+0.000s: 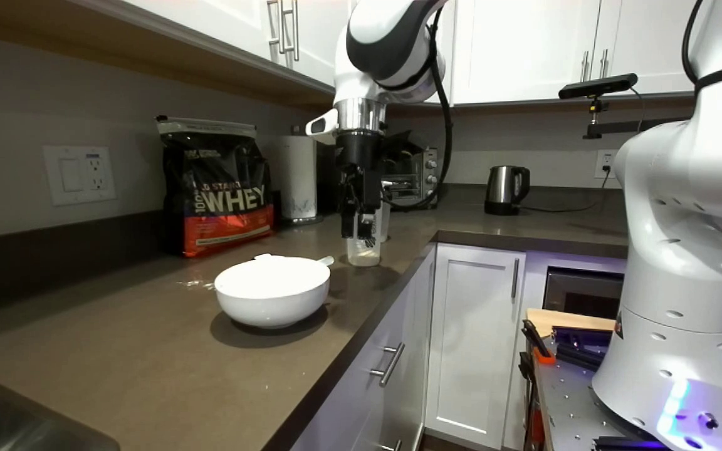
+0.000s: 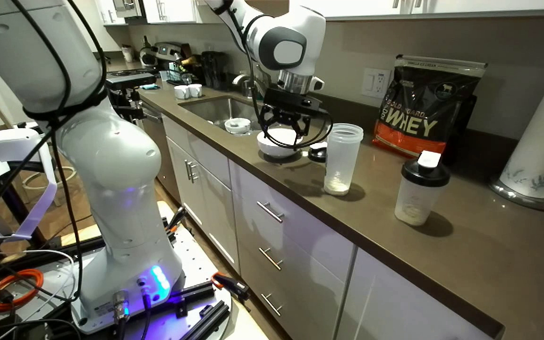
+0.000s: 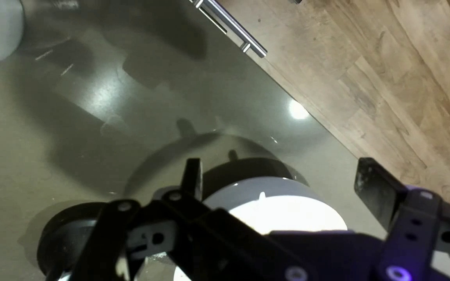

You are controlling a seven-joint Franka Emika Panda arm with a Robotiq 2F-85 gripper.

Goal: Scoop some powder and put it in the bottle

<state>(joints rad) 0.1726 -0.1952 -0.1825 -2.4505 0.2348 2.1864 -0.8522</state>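
Hovering near one white bowl [image 1: 272, 295], its contents lost in glare from here, a robot arm [image 1: 392, 47] holds jaws wide and empty; on the table [image 1: 135, 363], one uncapped shaker cup [image 2: 343, 158] stands upright, presumably bared for filling, pale powder [image 2: 336, 184] at its bottom, one black lid [image 2: 318, 155] nearby; a capped shaker cup [image 2: 418, 194] makes two

Bottle [image 1: 363, 255] partly hidden behind the gripper [image 1: 358, 230] in an exterior view, bowl [image 1: 273, 307] washed out inside by glare, paper towel roll [image 2: 539, 146] cut off at right edge
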